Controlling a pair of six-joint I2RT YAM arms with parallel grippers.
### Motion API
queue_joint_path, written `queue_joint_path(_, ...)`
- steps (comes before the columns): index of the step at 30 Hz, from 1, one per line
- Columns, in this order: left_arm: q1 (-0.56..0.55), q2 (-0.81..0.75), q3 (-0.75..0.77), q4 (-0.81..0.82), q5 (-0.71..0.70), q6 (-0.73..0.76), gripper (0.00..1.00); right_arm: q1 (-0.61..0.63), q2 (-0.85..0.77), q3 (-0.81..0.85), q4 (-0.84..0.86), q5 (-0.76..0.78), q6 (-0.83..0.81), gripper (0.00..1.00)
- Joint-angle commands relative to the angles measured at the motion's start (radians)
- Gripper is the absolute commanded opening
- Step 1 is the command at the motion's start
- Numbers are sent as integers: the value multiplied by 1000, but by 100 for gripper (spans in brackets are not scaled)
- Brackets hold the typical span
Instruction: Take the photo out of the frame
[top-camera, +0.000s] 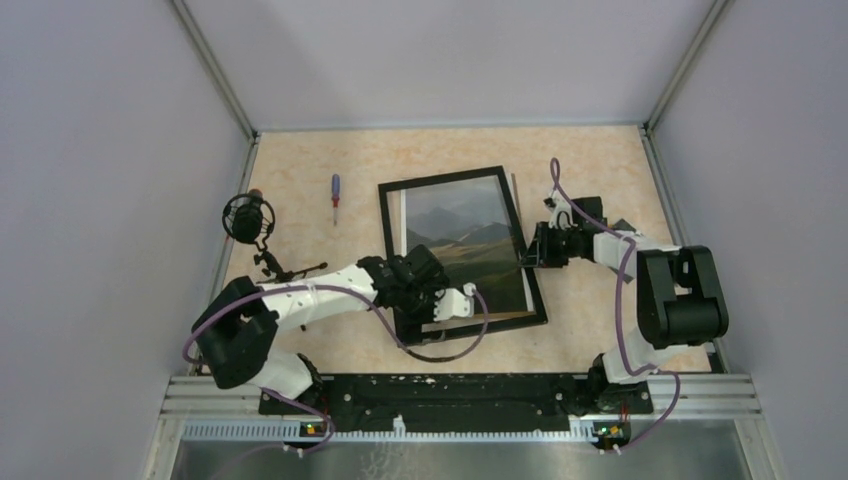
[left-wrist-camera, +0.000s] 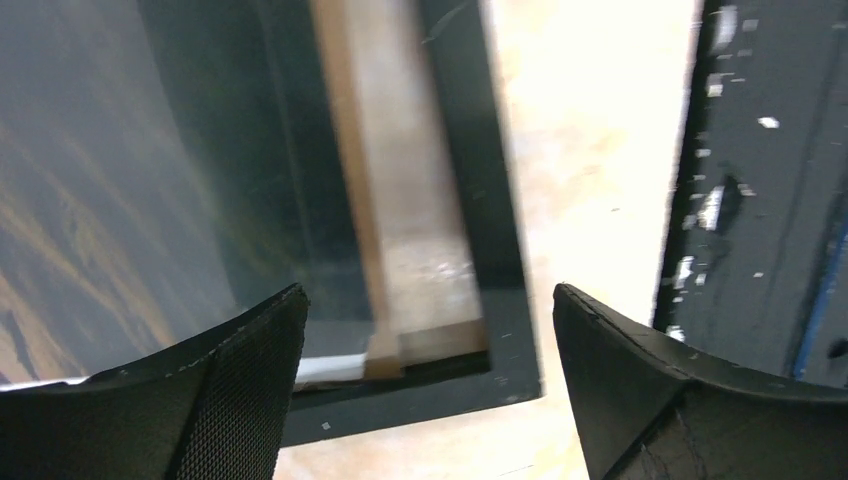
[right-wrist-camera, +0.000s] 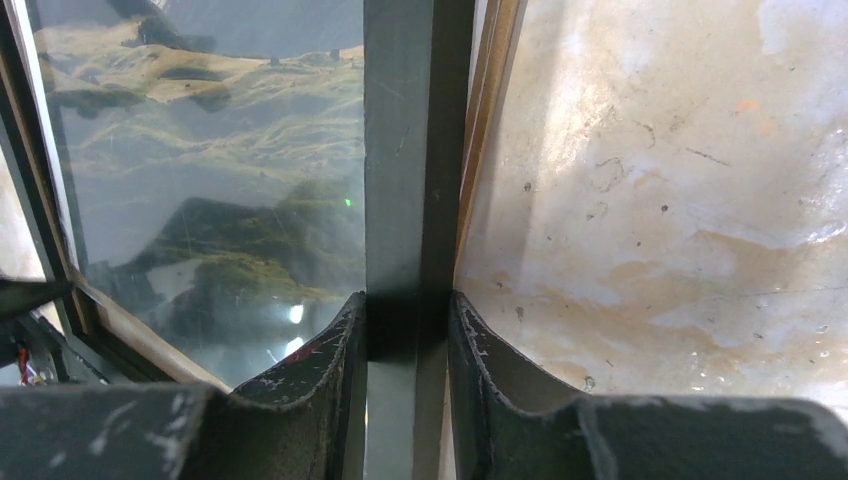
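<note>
**benchrat:** what's the overhead cam got?

**yam_pair:** The frame (top-camera: 520, 238) lies flat mid-picture on the table (top-camera: 600, 160), turned a bit off square. The photo (top-camera: 460, 235) is inside its black border. My right gripper (top-camera: 533, 248) is on the frame's right bar, roughly halfway up. My left gripper (top-camera: 470, 300) sits over the frame's bottom end. Upper left there's a screwdriver (top-camera: 335, 198), and further left a microphone (top-camera: 247, 218) on a small stand.

**benchrat:** left wrist?

**yam_pair:** Kinda blurry. My left gripper (left-wrist-camera: 430, 295) is spread wide, a finger in each bottom corner of the picture and nothing gripped. A frame (left-wrist-camera: 480, 200) corner lies beyond the gap. The photo (left-wrist-camera: 80, 200) fills the upper left, with a brown strip (left-wrist-camera: 400, 200) between it and the border. Then comes pale table (left-wrist-camera: 590, 150), and the black base plate (left-wrist-camera: 760, 200) is far right.

**benchrat:** and the right one?

**yam_pair:** My right gripper (right-wrist-camera: 405, 330) is pinched narrow on the frame (right-wrist-camera: 400, 150) bar at bottom centre, a pad on each side of it. The photo (right-wrist-camera: 220, 150) is left of the bar behind shiny glass, and the table (right-wrist-camera: 650, 200) is on the right. A thin brown edge (right-wrist-camera: 490, 100) runs just beside the bar on the table side.
</note>
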Motion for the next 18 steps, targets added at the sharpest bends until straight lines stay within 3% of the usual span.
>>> queue_joint_path(1,-119,-63,-37,29,-82,-35,95,22,2,-72,-52,8,58,0)
queue_joint_path(9,-156,47,-51,124,-192,-97,81,5,3,-64,-61,0,132,0)
queue_joint_path(14,-156,54,-14,88,-210,-91,56,-27,0,-56,-69,-54,118,0)
queue_joint_path(16,-156,41,8,63,-212,-91,42,-42,-13,-48,-70,-86,108,22)
queue_joint_path(18,-155,26,33,37,-221,-94,32,-58,-25,-21,-95,-113,77,33)
